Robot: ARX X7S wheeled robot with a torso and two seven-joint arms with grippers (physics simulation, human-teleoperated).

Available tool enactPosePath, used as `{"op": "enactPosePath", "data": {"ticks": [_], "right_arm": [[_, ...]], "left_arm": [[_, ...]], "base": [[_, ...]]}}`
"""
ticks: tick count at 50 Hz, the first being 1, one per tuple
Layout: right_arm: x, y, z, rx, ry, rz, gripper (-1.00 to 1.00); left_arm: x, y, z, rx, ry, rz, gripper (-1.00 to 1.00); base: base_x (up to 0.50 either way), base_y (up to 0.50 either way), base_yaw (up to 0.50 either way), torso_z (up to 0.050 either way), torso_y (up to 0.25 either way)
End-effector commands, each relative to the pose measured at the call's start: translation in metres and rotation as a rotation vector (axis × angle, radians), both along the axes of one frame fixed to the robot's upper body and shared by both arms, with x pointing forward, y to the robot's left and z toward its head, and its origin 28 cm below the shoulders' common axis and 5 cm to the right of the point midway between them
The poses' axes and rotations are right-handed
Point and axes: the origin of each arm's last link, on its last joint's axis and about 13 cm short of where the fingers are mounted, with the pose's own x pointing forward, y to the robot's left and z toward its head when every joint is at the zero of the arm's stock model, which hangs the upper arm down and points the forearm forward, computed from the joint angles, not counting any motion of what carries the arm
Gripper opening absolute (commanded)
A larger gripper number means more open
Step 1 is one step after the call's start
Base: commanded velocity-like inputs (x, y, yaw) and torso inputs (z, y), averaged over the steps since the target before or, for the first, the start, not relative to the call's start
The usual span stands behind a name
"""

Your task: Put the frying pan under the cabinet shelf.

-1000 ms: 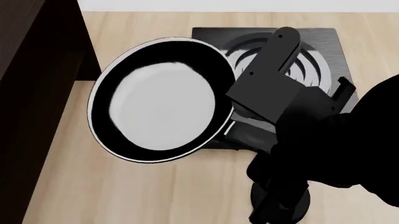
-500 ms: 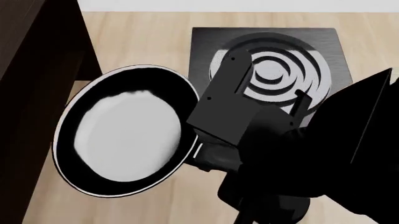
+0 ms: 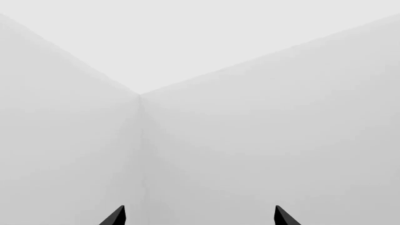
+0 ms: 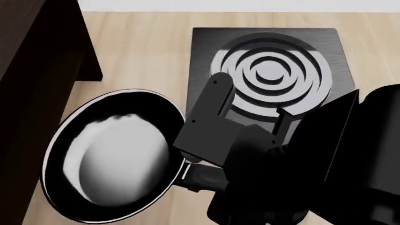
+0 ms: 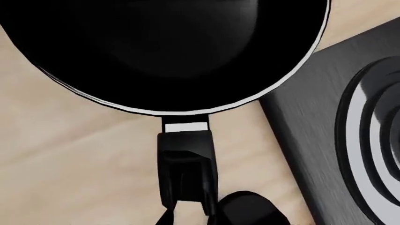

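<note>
My right gripper [image 5: 187,216] has its fingers pinched on the handle of the frying pan [image 4: 112,157]; in the right wrist view the 2 tips close on the black handle right at the edge of the picture, well away from the pan's rim. I am holding it far down the handle, I judge, so the pan body sticks out ahead of the arm and can go in first. The pan hangs over the bench [image 4: 144,51], tilted a little, with its rim close beside the cabinet shelf [image 4: 31,93] but not yet under it. I cannot tell from these views whether the rim touches the wood.

The pan is round and shallow, black, with a thin pale line around the lip and a glossy inside that throws back a big soft white patch. A small pale bracket joins handle to bowl. The cabinet shelf is flat, plain, nearly black wood, much larger than the pan. The bench is light wood with faint grain. Off to the right sits a square dark stove plate [image 4: 206,42] with raised concentric rings, brushed and metallic.

My left gripper [image 3: 198,218] points at bare white walls, fingers spread, holding nothing, parked out of the way.
</note>
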Motion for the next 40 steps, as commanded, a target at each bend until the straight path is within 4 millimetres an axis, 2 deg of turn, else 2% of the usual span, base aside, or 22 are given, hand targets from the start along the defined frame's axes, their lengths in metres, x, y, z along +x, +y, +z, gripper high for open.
{"op": "enactPosePath", "data": {"ticks": [1, 18, 40], "right_arm": [[0.002, -0.002, 0.004, -0.004, -0.053, -0.011, -1.00], [0.006, -0.004, -0.006, -0.010, -0.031, -0.024, -1.00], [0.021, 0.015, -0.033, 0.027, 0.026, 0.008, -1.00]], "left_arm": [[-0.001, 0.001, 0.000, -0.003, -0.002, 0.003, 1.00], [-0.002, 0.001, 0.000, -0.002, -0.001, 0.008, 1.00], [-0.004, 0.002, -0.002, -0.004, 0.006, 0.018, 1.00]], "base": [[0.00, 0.00, 0.00, 0.000, 0.010], [0.00, 0.00, 0.00, 0.000, 0.001], [0.00, 0.00, 0.00, 0.001, 0.001]]}}
